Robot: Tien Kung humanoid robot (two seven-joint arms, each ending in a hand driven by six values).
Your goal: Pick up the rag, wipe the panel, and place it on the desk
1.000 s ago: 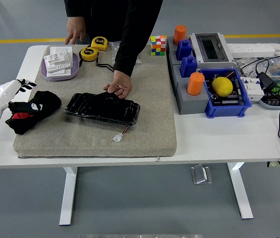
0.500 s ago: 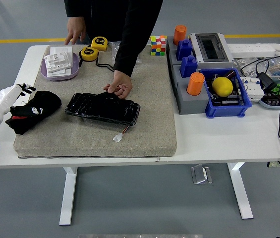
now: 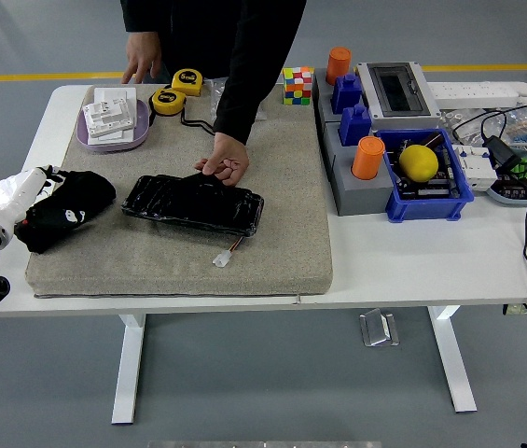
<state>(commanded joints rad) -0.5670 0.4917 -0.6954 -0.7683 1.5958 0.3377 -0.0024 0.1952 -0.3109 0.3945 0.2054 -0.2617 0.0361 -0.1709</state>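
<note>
The black rag (image 3: 69, 207) lies bunched on the left end of the grey mat (image 3: 272, 187). My left hand (image 3: 41, 179), white with dark fingertips, sits at the rag's left edge with fingers relaxed and holding nothing; I cannot tell whether it still touches the cloth. The glossy black panel (image 3: 193, 203) lies flat in the middle of the mat, with a small white connector (image 3: 222, 259) on wires at its near side. A person's hand (image 3: 224, 166) presses on the panel's far edge. My right arm is out of view.
The person's other hand (image 3: 141, 67) rests at the table's far edge. A purple tray (image 3: 114, 138) and two yellow tape measures (image 3: 168, 99) sit at the back left. A colour cube (image 3: 298, 84), grey box (image 3: 395, 91), blue bin (image 3: 422, 191) and cables fill the right.
My left hand has moved down a little at the rag's left edge. The rag has settled on the mat and less of its red patch shows.
</note>
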